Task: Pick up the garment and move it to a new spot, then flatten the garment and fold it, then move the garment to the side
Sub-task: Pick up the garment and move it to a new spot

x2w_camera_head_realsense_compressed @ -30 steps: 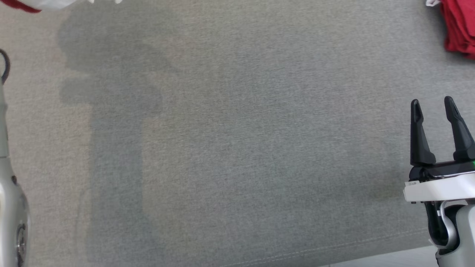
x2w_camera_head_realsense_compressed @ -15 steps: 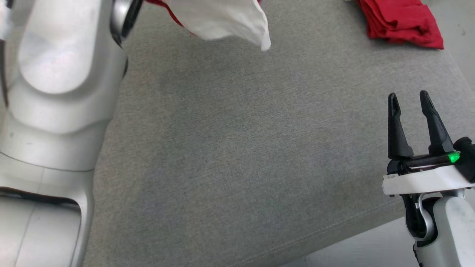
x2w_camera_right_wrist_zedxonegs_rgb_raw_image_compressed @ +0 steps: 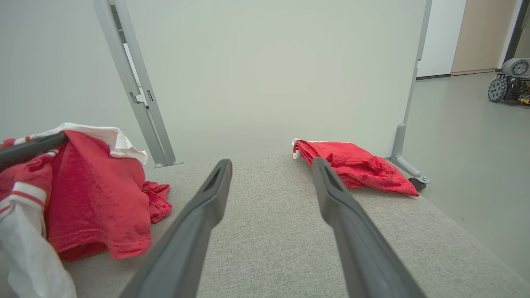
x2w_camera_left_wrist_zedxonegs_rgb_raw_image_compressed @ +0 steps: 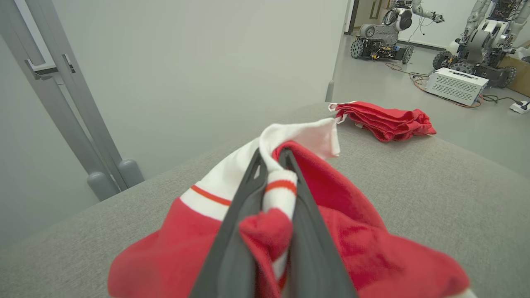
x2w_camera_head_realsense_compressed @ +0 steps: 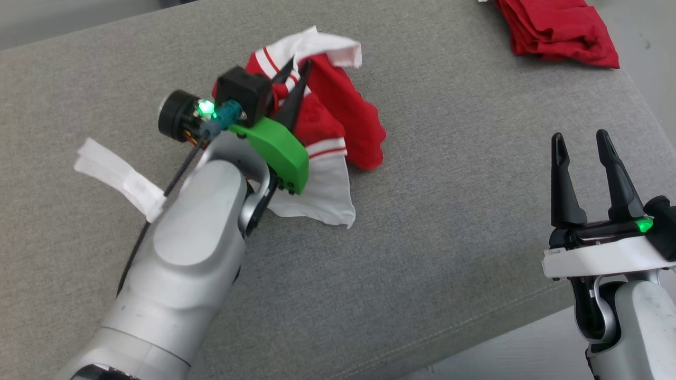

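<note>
The garment (x2w_camera_head_realsense_compressed: 348,116) is red with white striped trim, bunched on the grey padded surface (x2w_camera_head_realsense_compressed: 449,211). My left gripper (x2w_camera_head_realsense_compressed: 300,64) is shut on a fold of it near the top of the bunch. In the left wrist view the gripper (x2w_camera_left_wrist_zedxonegs_rgb_raw_image_compressed: 271,151) pinches red and white cloth (x2w_camera_left_wrist_zedxonegs_rgb_raw_image_compressed: 356,231) between its two dark fingers. The lower white hem drapes down to the surface. My right gripper (x2w_camera_head_realsense_compressed: 580,137) stands open and holds nothing at the lower right, well apart from the garment (x2w_camera_right_wrist_zedxonegs_rgb_raw_image_compressed: 95,194). Its fingers (x2w_camera_right_wrist_zedxonegs_rgb_raw_image_compressed: 207,203) point across the surface.
A folded pile of red cloth (x2w_camera_head_realsense_compressed: 560,26) lies at the far right corner of the surface. A white strip of cloth (x2w_camera_head_realsense_compressed: 119,177) shows left of my left forearm. The surface's front edge (x2w_camera_head_realsense_compressed: 475,338) runs by my right arm, floor beyond it. A metal frame post (x2w_camera_right_wrist_zedxonegs_rgb_raw_image_compressed: 136,95) stands behind.
The head camera has swung, so the whole picture shifted. My left arm and the gripped garment, at the top edge before, now sit in the upper middle. The right gripper stays open.
</note>
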Robot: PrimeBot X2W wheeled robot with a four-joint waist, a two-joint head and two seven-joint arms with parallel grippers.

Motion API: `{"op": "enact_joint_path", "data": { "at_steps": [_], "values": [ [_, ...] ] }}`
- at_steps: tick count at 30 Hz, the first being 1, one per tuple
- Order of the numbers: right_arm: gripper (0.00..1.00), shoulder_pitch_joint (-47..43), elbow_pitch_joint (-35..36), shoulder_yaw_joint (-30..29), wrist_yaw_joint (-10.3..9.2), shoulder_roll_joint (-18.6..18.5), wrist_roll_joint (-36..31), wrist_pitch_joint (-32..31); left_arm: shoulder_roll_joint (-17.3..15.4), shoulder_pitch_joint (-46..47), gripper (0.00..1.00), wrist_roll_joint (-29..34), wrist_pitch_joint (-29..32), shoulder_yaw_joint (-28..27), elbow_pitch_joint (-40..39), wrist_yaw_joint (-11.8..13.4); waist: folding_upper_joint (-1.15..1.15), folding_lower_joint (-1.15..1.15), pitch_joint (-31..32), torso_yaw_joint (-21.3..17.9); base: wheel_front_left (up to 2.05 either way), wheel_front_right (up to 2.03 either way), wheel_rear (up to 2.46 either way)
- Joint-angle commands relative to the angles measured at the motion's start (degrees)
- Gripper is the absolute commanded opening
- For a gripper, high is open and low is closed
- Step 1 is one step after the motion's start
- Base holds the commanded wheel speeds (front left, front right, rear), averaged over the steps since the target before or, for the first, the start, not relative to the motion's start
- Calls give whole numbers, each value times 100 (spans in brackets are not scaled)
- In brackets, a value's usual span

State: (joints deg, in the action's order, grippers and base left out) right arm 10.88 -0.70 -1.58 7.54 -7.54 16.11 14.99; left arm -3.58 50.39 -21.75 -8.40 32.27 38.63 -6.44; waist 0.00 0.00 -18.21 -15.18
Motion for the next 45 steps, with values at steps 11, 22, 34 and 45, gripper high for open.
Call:
{"op": "enact_joint_path", "data": {
  "at_steps": [11,22,34,45],
  "values": [
    [100,-217,5,-71,-11,-61,-81,26,-32,-266,100,-134,-625,-15,-290,357,0,0,399,409,0,0,0],
    [100,-512,31,-80,-11,-138,-152,26,-768,-1358,100,-128,-676,-790,-1370,764,0,0,841,962,0,0,0],
    [100,-740,-15,-53,-11,-199,-203,22,-1141,-3135,100,-84,-673,-1524,-2576,1015,0,0,1206,1549,0,0,0],
    [100,-976,-35,-89,-10,-198,-210,22,-1124,-4263,100,-34,-673,-1975,-3240,1112,0,0,1420,1897,0,0,0]
  ]
}}
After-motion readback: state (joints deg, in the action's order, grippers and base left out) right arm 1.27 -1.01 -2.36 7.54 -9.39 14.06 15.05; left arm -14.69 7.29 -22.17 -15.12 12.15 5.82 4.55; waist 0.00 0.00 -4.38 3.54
